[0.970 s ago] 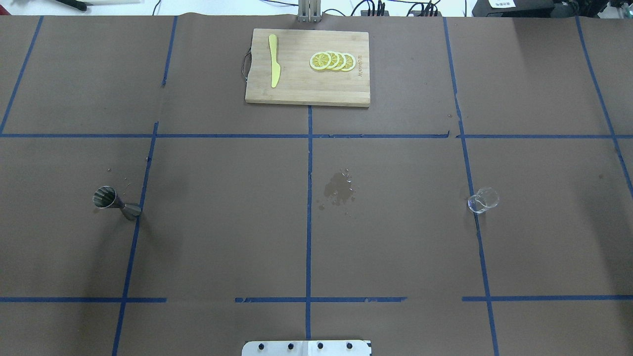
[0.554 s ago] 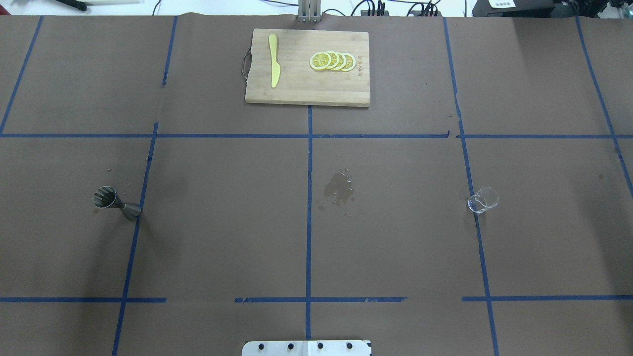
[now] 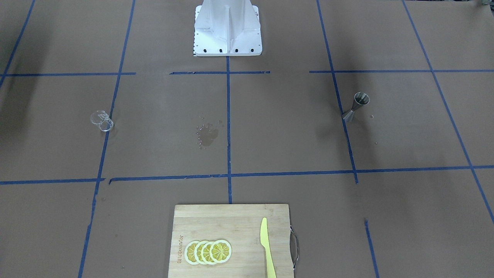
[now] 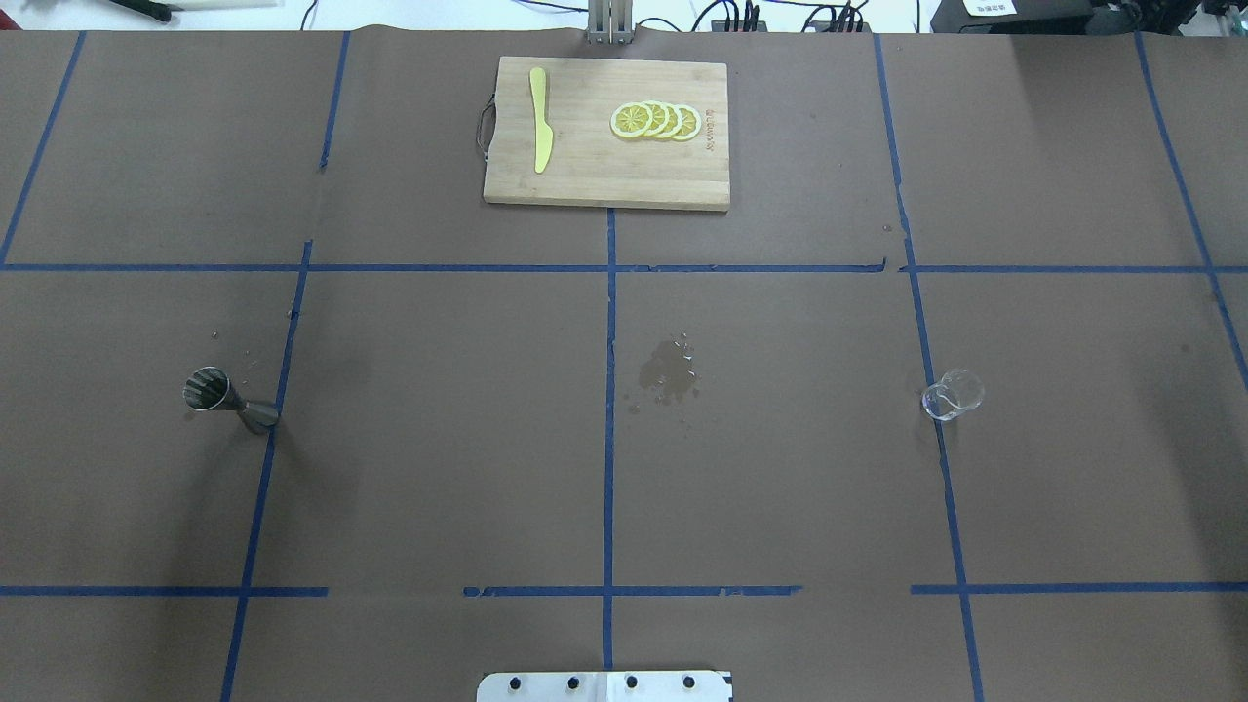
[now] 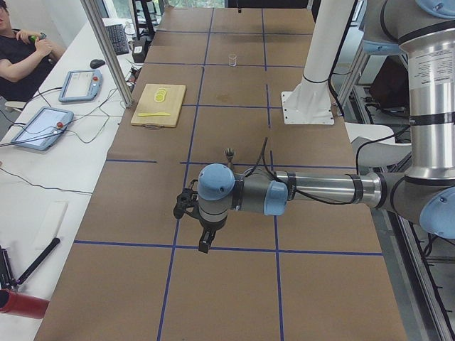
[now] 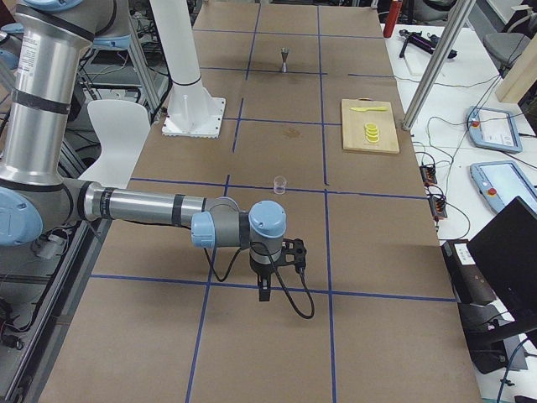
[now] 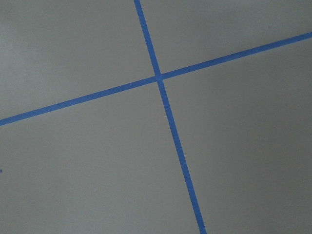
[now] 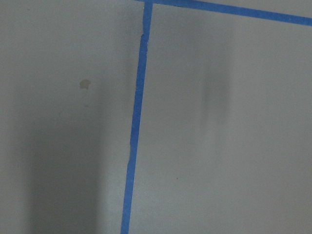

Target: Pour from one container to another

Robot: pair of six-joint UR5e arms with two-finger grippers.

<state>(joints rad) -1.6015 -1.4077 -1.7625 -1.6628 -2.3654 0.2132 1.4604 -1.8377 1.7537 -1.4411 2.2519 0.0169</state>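
While the clear glass cup [image 4: 953, 395] stands upright, a spill [image 4: 668, 372] lies between it and the jigger [image 4: 232, 402]; left end effector [image 5: 205, 243], right end effector [image 6: 264, 290]: cannot tell.

We record, in the right wrist-mounted view:

- Worktop [image 8: 234, 170]: plain paper cover, fills the frame.
- Blue tape strip [image 8: 135, 122]: runs top to bottom, left of centre, slightly slanted.
- Second blue strip [image 8: 234, 10]: along the top edge, meets the first at the upper left.
- Pale spot [image 8: 85, 85]: left of the tape.
- Broad shadow [image 8: 63, 185]: lower left.
- Fainter shadow [image 8: 217, 95]: right of the tape.
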